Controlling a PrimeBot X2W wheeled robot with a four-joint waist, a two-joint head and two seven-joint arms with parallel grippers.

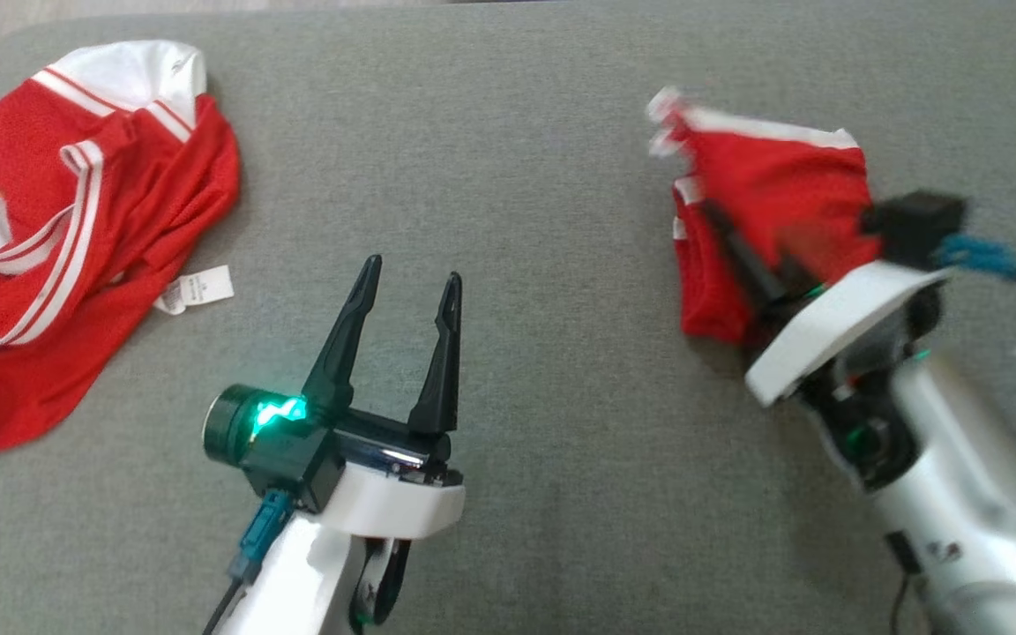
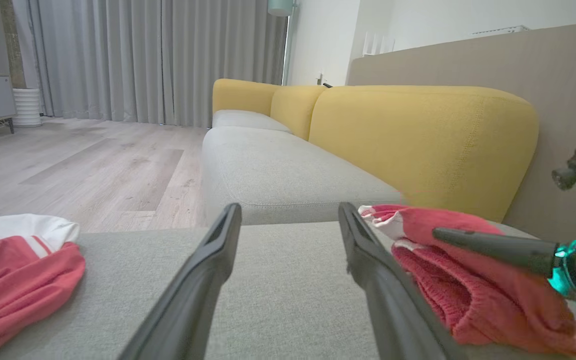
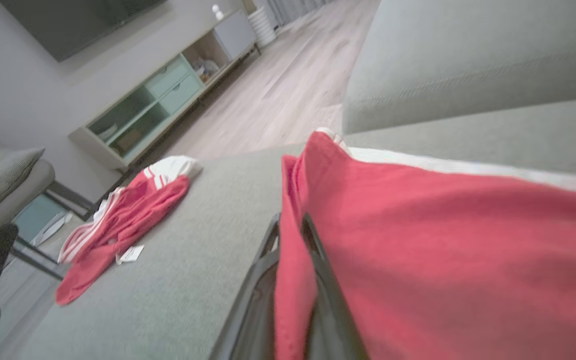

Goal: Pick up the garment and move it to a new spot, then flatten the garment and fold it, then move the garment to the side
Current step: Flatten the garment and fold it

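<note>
Currently the right gripper [image 3: 291, 220] is clamped on an edge of the folded red garment [image 1: 773, 185], toward the right end of the grey seat cushion [image 1: 543, 132]; the left gripper [image 1: 413, 269] hangs with fingers spread above the cushion's middle; a crumpled red-and-white jersey [image 1: 76, 229] lies at the cushion's left end.

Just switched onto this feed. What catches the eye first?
The red garment with white trim, at the right of the grey cushion, is pinched between the fingers of the right gripper. Next, a second red-and-white garment lies crumpled at the far left, and the left gripper stands open between them, holding nothing.
</note>
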